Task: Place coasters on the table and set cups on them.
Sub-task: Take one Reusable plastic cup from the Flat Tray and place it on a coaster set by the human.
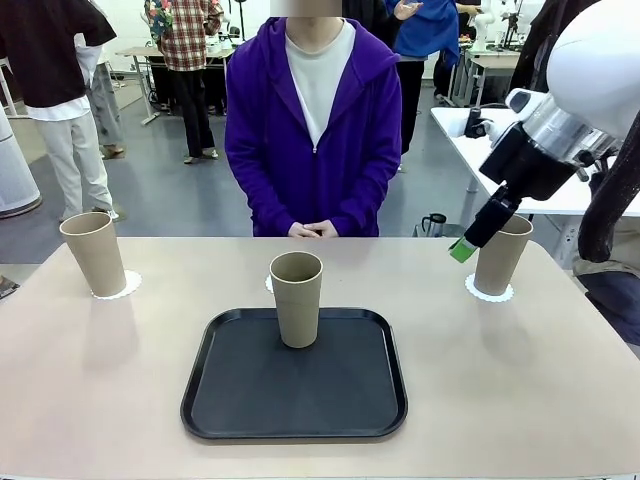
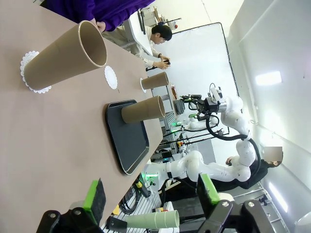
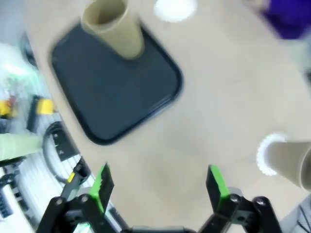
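Three tan cups stand upright on the beige table [image 1: 520,380]. The left cup [image 1: 93,253] rests on a lacy white coaster [image 1: 120,285], and the right cup [image 1: 502,255] on another coaster [image 1: 489,291]. The middle cup [image 1: 296,298] stands inside the black tray [image 1: 300,400], with a bare coaster [image 1: 269,284] just behind it. My right gripper [image 1: 468,243] hangs open above the table, just left of the right cup, holding nothing. In the right wrist view the right gripper [image 3: 159,187] has that cup [image 3: 291,162] outside its fingers. My left gripper [image 2: 150,194] is open and empty, far from the nearest cup [image 2: 65,56].
A person in a purple hoodie [image 1: 312,130] stands at the far edge with hands clasped [image 1: 313,231]. A white-topped table [image 1: 480,135] stands behind at the right. Bare table surface lies left and right of the tray.
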### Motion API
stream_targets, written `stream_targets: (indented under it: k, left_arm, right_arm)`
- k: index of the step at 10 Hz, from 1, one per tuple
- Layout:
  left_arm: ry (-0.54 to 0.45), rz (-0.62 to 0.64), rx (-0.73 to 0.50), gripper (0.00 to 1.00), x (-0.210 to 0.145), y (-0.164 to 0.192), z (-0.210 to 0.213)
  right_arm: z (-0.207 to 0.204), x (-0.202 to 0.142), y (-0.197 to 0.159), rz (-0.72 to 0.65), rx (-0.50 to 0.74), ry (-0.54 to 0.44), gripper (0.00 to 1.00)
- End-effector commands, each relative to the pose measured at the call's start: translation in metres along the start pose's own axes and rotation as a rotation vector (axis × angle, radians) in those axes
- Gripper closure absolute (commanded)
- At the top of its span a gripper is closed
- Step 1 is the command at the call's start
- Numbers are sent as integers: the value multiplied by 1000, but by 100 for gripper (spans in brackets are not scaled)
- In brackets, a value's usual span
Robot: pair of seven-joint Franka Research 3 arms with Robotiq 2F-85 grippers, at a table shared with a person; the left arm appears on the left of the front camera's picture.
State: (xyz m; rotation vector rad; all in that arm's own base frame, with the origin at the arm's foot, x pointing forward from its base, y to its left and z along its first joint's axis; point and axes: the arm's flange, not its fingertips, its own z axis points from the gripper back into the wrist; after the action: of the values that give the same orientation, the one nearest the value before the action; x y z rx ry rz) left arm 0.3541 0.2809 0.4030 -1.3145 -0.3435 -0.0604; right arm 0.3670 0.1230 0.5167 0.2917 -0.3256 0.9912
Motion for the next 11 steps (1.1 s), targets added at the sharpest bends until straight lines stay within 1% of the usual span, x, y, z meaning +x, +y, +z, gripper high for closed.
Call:
stream_targets:
  k: [1, 2, 3, 4, 5, 6, 7, 8, 9, 10, 11]
  left_arm:
    - [1, -9, -2, 0, -2, -1, 2]
    - [1, -9, -2, 0, -2, -1, 2]
    - [1, -9, -2, 0, -2, -1, 2]
    - [1, -9, -2, 0, -2, -1, 2]
    - [1, -9, -2, 0, -2, -1, 2]
    - [1, -9, -2, 0, -2, -1, 2]
    - [1, -9, -2, 0, -2, -1, 2]
    - [1, -9, -2, 0, -2, -1, 2]
    - [1, -9, -2, 0, -2, -1, 2]
    - [1, -9, -2, 0, -2, -1, 2]
    - [1, -9, -2, 0, -2, -1, 2]
  right_arm:
    - [-41, 11, -13, 316, 171, -129, 0]
    - [-60, 19, -20, 428, 255, -254, 0]
    - [-76, 24, -26, 491, 299, -356, 0]
    - [-86, 27, -30, 502, 305, -487, 0]
    - [-99, 23, -31, 486, 298, -601, 0]
    - [-110, 17, -31, 466, 314, -667, 0]
    - [-120, 12, -32, 413, 314, -713, 0]
    - [-130, 4, -32, 298, 264, -725, 0]
    - [-144, -6, -27, 233, 291, -729, 0]
    - [-152, -12, -23, 190, 293, -731, 0]
    - [-157, -17, -18, 161, 269, -750, 0]
